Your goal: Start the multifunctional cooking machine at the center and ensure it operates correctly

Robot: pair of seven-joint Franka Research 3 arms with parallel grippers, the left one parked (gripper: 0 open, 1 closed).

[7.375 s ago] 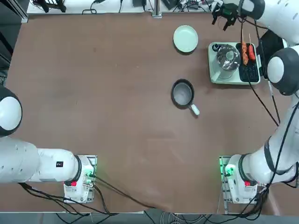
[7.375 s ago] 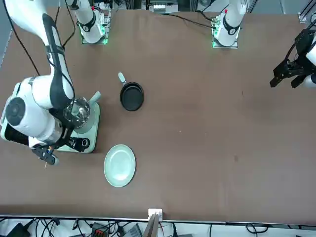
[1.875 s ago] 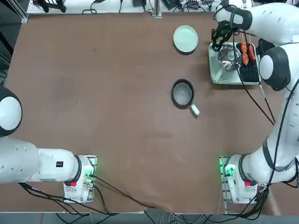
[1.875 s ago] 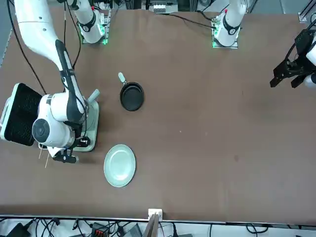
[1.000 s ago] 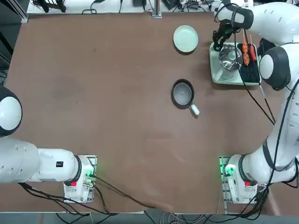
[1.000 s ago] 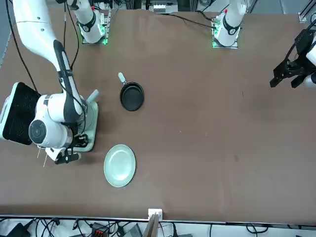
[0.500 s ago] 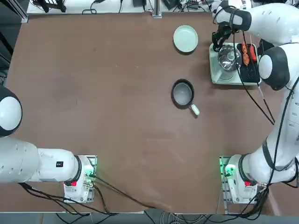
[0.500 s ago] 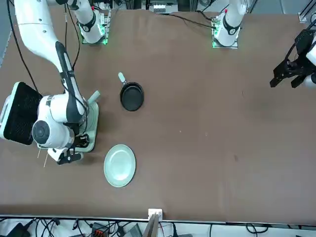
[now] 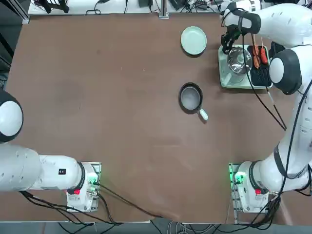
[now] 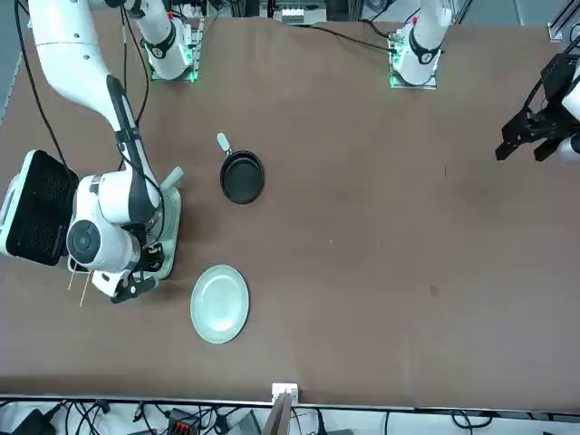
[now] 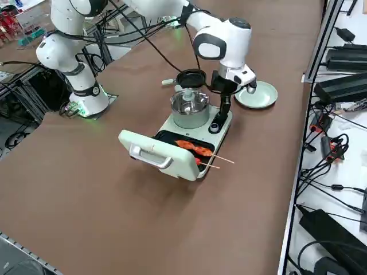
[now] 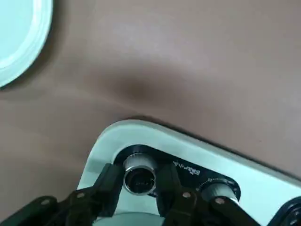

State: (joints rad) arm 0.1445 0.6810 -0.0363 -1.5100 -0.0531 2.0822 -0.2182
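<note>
**Q:** So where does the multifunctional cooking machine (image 9: 243,66) sit?

**A:** At the far right of the brown table (image 9: 107,97) in the overhead view, well away from the arm bases. It is a pale mint-green unit with its lid (image 11: 153,153) swung open and standing up. A pale green pot (image 11: 190,103) stands in one half; two skewers of reddish food (image 11: 195,150) lie on the black grill plate (image 11: 178,143) in the other.

**Q:** And the right gripper?

**A:** The right gripper (image 12: 137,181) is down at the machine's front panel, at the pot end. In the wrist view its two black fingers (image 12: 110,186) stand one on each side of a small round knob (image 12: 139,175), closed in against it. A second, similar knob (image 12: 218,190) sits just beside, outside the fingers.

**Q:** Does any other camera confirm that?

**A:** The side view shows the gripper pointing down onto the same corner of the machine, next to a dark round control (image 11: 214,127). The front view has the wrist hiding most of that end.

**Q:** What else is on the table?

**A:** A round pale green plate (image 9: 193,40) lies near the machine, on the side the knobs face. A small black frying pan (image 9: 190,97) with a white handle (image 9: 203,114) sits nearer the table's middle, apart from both.
</note>
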